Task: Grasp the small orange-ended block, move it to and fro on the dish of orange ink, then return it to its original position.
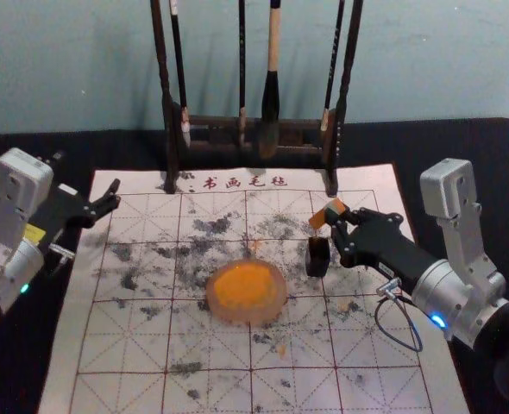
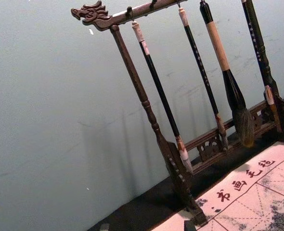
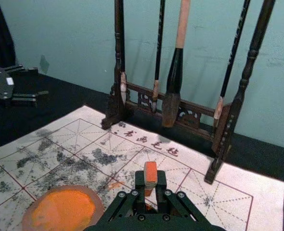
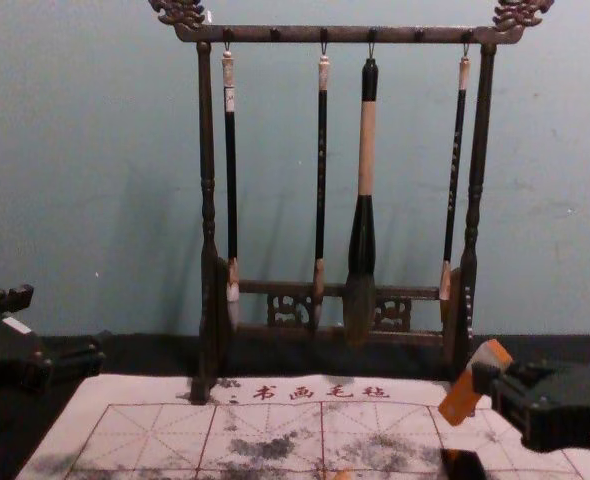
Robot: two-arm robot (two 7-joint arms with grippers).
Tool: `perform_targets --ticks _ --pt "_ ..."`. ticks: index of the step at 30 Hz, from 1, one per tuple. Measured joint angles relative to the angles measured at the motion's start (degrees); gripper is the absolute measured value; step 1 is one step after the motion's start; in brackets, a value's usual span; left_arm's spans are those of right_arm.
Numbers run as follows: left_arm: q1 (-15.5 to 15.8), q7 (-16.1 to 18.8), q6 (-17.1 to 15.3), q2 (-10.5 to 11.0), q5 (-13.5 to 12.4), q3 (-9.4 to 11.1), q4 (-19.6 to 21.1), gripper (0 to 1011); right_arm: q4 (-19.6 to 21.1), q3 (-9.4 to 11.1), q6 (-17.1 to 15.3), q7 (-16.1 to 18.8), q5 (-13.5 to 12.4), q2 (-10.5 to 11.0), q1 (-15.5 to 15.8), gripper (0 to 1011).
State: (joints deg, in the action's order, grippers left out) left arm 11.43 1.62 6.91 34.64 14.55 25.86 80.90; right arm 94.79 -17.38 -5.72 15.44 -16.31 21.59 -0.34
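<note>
R end effector clamped on the block, held tilted near the black stand-in (prob. another block). Likely step: carrying it to or from the dish. To do it well, lift clear of its dark neighbour, swing L w/o slipping, then level an orange end before light strokes on the ink. R arm reaches in from the right, wrist angled inward over the mat. L end effector parked at far left, fingers apart.
</note>
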Motion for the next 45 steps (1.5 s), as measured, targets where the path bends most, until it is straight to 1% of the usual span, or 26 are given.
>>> perform_targets --ticks 7,10,12,13,14,16,17,19,23,29,31,33,35,39,40,45 --pt "0.0 0.0 0.0 0.0 0.0 0.0 0.0 1001 1.2 0.1 -1.0 2.5 0.5 1.2 -0.6 129" --pt "0.0 0.0 0.0 0.0 0.0 0.0 0.0 1001 1.7 -0.1 -1.8 4.5 0.4 2.3 -1.4 129" --pt "0.0 0.0 0.0 0.0 0.0 0.0 0.0 1001 1.8 -0.5 -2.2 5.8 0.4 3.2 -2.1 129" --pt "0.0 0.0 0.0 0.0 0.0 0.0 0.0 1001 1.8 -0.5 -2.2 5.8 0.4 3.2 -2.1 129" --pt "0.0 0.0 0.0 0.0 0.0 0.0 0.0 1001 1.8 -0.9 -2.7 6.8 0.4 3.9 -2.6 129" --pt "0.0 0.0 0.0 0.0 0.0 0.0 0.0 1001 1.8 -1.3 -3.2 7.6 0.3 4.4 -3.2 129" --pt "0.0 0.0 0.0 0.0 0.0 0.0 0.0 1001 1.7 -1.9 -3.7 8.6 0.2 5.0 -3.8 129" --pt "0.0 0.0 0.0 0.0 0.0 0.0 0.0 1001 1.5 -2.5 -4.2 9.5 0.2 5.6 -4.4 129" --pt "0.0 0.0 0.0 0.0 0.0 0.0 0.0 1001 0.5 -4.5 -5.7 11.9 -0.1 6.8 -6.5 129" --pt "0.0 0.0 0.0 0.0 0.0 0.0 0.0 1001 -0.7 -6.8 -6.0 13.9 0.0 7.8 -8.6 129" --pt "0.0 0.0 0.0 0.0 0.0 0.0 0.0 1001 -1.2 -8.2 -6.0 14.9 0.0 8.3 -9.7 129" --pt "0.0 0.0 0.0 0.0 0.0 0.0 0.0 1001 -1.3 -8.5 -6.0 15.1 0.1 8.4 -10.0 129" --pt "0.0 0.0 0.0 0.0 0.0 0.0 0.0 1001 -1.7 -9.6 -5.9 15.9 0.4 8.7 -10.9 129" --pt "0.0 0.0 0.0 0.0 0.0 0.0 0.0 1001 -2.5 -10.9 -5.8 16.3 1.0 8.7 -12.0 129" --pt "0.0 0.0 0.0 0.0 0.0 0.0 0.0 1001 -3.0 -11.5 -5.7 16.4 1.4 8.6 -12.6 129" --pt "0.0 0.0 0.0 0.0 0.0 0.0 0.0 1001 -4.5 -13.1 -5.4 16.9 2.1 8.1 -14.2 129"
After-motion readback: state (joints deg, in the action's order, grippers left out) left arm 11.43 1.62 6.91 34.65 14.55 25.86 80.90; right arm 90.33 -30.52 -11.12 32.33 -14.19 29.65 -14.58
